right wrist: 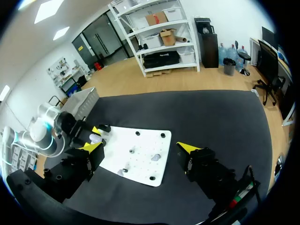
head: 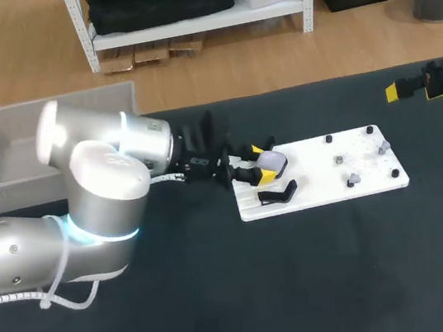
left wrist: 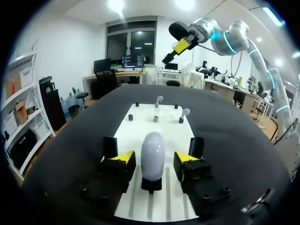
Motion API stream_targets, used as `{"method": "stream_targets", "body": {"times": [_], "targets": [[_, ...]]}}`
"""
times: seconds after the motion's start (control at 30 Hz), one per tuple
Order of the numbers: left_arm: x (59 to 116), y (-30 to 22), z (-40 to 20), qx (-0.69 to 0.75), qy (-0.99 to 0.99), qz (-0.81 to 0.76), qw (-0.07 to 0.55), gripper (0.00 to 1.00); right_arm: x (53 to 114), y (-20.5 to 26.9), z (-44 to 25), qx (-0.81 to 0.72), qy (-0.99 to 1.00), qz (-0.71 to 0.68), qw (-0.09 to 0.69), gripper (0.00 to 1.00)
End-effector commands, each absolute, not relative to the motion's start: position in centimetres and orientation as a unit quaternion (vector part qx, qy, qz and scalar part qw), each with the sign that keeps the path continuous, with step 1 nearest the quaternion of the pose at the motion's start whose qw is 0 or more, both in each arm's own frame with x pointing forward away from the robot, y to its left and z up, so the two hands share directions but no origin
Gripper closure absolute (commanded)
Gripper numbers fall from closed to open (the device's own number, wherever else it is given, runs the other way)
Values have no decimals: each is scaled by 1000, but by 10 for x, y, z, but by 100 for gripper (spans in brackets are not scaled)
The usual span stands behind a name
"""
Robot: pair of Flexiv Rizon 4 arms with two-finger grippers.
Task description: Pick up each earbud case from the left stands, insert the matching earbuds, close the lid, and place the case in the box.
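The left claw (left wrist: 154, 158) is open, one yellow tip on either side of the pale earbud case (left wrist: 153, 151), and a gap shows on both sides, so neither finger touches it. The case sits on its black stand (left wrist: 151, 183) at the near end of the white board (left wrist: 136, 126). Its long axis runs straight ahead along the fingers, so it offers its narrow width to the jaws. I judge that closing them would grip it across the short way with no turning of the wrist. Just beside it in the head view stands a second black stand (head: 278, 194), which looks empty. Further along the board, small earbuds (left wrist: 184, 113) perch on pegs, well apart from the case. The right claw (right wrist: 140, 147) hangs open well off at the worktop's (head: 225, 299) far right side, so the left arm is plainly the nearer one. The grey box (head: 3, 157) lies behind the left arm, off the worktop's left corner.
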State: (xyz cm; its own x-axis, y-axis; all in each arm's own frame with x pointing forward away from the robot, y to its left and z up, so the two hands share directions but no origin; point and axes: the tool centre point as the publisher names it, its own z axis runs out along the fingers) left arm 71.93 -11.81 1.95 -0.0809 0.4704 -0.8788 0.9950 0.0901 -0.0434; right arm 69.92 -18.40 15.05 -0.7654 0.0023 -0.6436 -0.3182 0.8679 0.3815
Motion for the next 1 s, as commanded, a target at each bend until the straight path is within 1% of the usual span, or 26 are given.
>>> {"method": "stream_targets", "body": {"times": [0.03, 0.4, 0.5, 0.53, 0.6, 0.63, 0.67, 0.87, 1.0], "targets": [[725, -122, 16, 570, 641, -363, 363, 53, 700, -185, 150, -88, 908, 243, 331, 0], [726, -121, 10, 558, 645, -372, 366, 51, 700, -185, 150, -88, 908, 243, 331, 0], [727, -122, 10, 556, 645, -375, 367, 53, 700, -185, 150, -88, 908, 243, 331, 0], [727, -123, 9, 554, 645, -377, 368, 55, 700, -185, 150, -88, 908, 243, 331, 0], [727, -124, 9, 554, 644, -378, 367, 65, 700, -185, 150, -88, 908, 243, 331, 0], [728, -125, 9, 554, 644, -378, 367, 81, 700, -185, 150, -88, 908, 243, 331, 0], [727, -125, 9, 554, 644, -379, 367, 100, 700, -185, 150, -88, 908, 243, 331, 0], [724, -124, 9, 553, 643, -386, 364, 100, 700, -185, 150, -88, 908, 243, 331, 0], [722, -121, 22, 551, 634, -393, 374, 100, 700, -185, 150, -88, 908, 243, 331, 0]]}}
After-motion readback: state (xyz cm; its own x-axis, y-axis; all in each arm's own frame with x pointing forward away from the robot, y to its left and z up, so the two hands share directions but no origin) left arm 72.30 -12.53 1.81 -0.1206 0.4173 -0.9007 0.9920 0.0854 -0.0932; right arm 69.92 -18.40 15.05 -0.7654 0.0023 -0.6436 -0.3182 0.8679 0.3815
